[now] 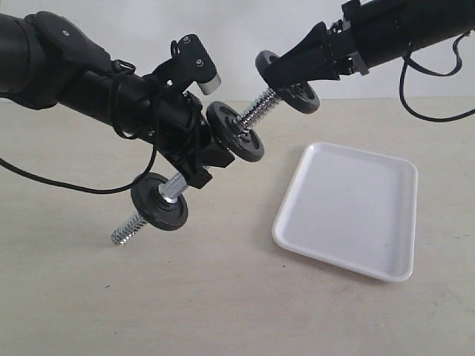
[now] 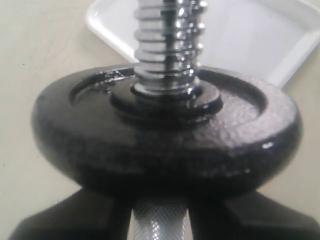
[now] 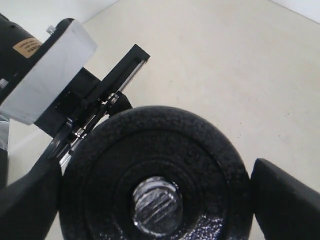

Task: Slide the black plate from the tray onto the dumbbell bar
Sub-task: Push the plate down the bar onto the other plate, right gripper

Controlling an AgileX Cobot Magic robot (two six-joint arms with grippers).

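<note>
My left gripper [image 1: 199,167] is shut on the knurled middle of the dumbbell bar [image 1: 261,108], which it holds in the air, slanting up to the right. Between its fingers [image 2: 220,220] the knurling shows. One black disc [image 1: 159,202] sits on the lower end and another [image 1: 235,132] [image 2: 165,145] just above the left gripper. At the bar's upper threaded tip is the black plate [image 1: 303,98] [image 3: 155,180], with the bar end [image 3: 156,205] inside its hole. My right gripper [image 1: 286,74] [image 3: 155,200] is shut on its rim. The white tray [image 1: 349,211] [image 2: 250,35] lies empty on the table.
The beige tabletop [image 1: 223,311] spreads under both arms. Black cables [image 1: 44,182] hang from the left arm and the right arm [image 1: 438,111]. The left arm's silver wrist camera block [image 3: 47,75] sits close behind the plate.
</note>
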